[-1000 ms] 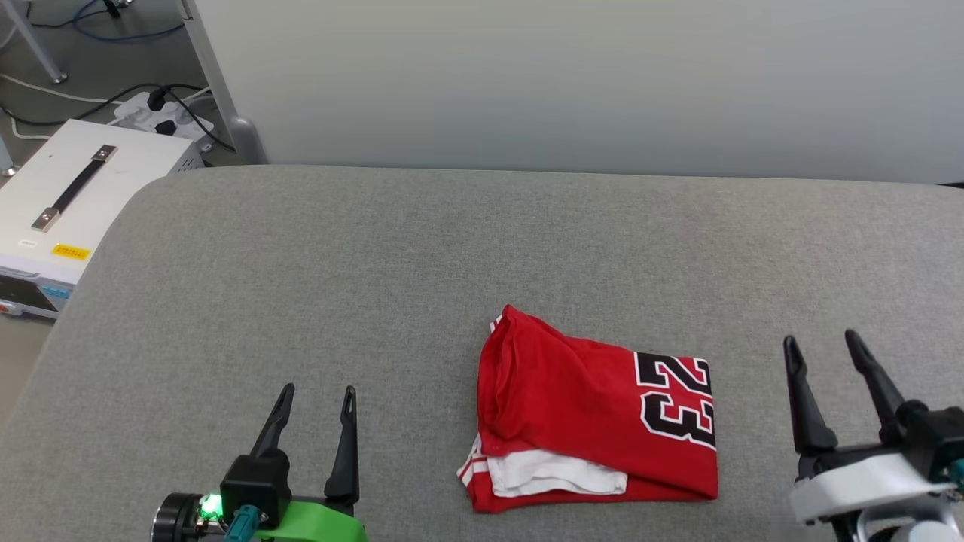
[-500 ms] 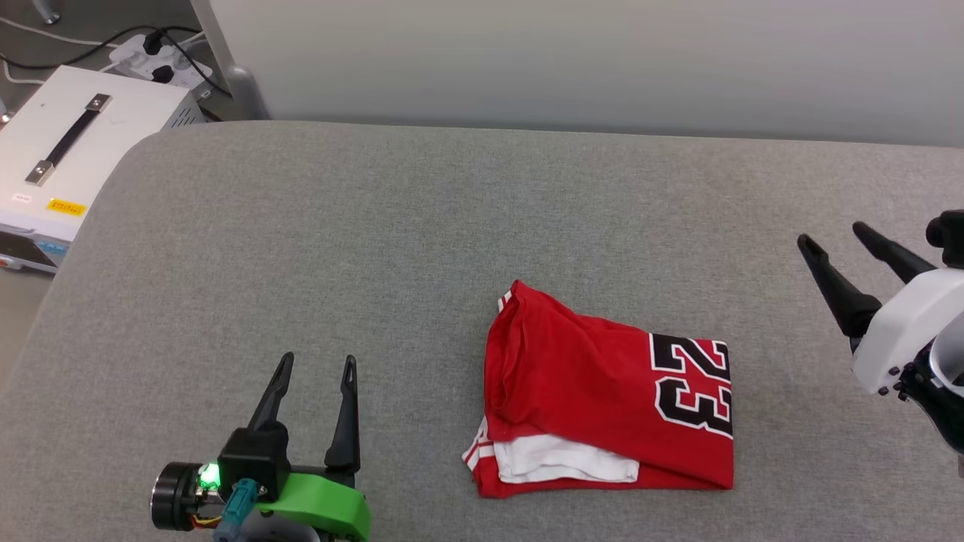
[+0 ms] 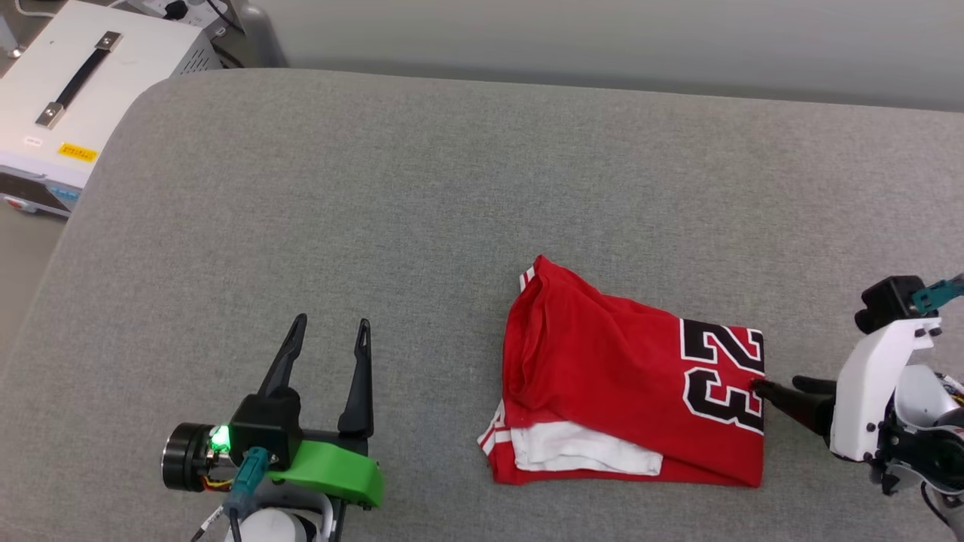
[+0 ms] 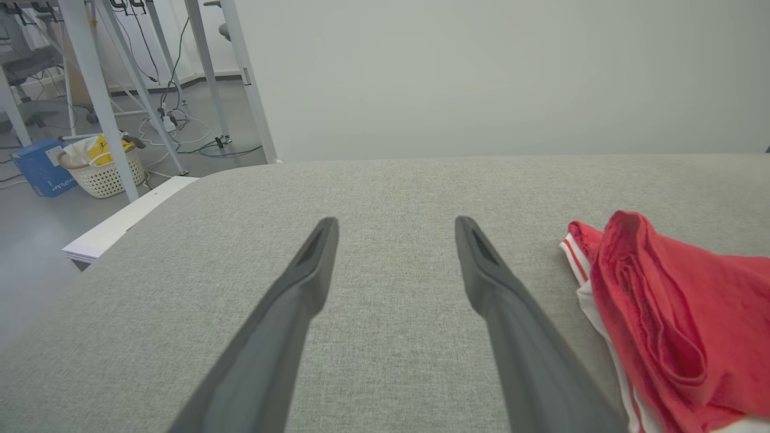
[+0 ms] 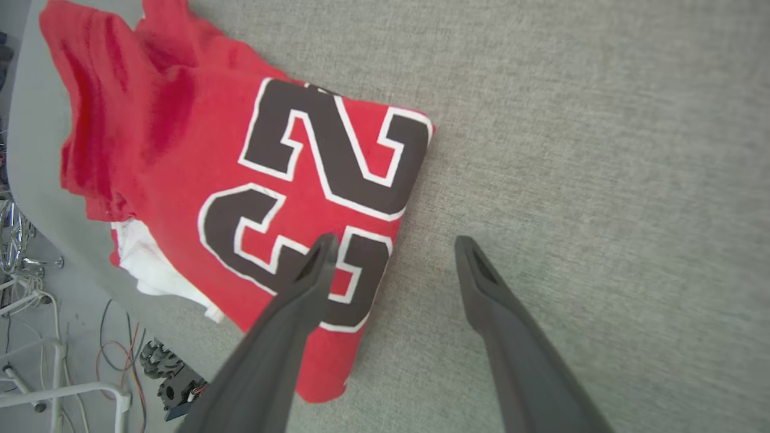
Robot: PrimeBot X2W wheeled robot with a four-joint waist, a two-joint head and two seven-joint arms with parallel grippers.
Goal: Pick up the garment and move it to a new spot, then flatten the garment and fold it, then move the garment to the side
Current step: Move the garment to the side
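The garment (image 3: 625, 384) lies folded on the grey padded table (image 3: 422, 196), red with a black "23" on top and a white sleeve poking out at its near edge. My right gripper (image 3: 777, 384) points left at the garment's right edge, low and open. In the right wrist view the garment (image 5: 198, 138) spreads out below my right gripper (image 5: 395, 240), with one finger over the printed "3" and the other over bare table. My left gripper (image 3: 332, 324) rests open near the table's front left, well left of the garment. In the left wrist view my left gripper (image 4: 395, 222) holds nothing and the garment (image 4: 662, 313) lies to its right.
A white box with a black handle (image 3: 71, 83) stands on the floor off the table's far left corner. A pale wall (image 3: 602, 38) runs behind the table. The left wrist view has a white basket (image 4: 102, 171), a blue box (image 4: 39, 171) and metal table legs (image 4: 96, 90) on the floor.
The head camera has tilted down, shifting the whole picture. My right gripper has swung from upright at the right to pointing left, low at the garment's right edge. The left gripper has stayed put.
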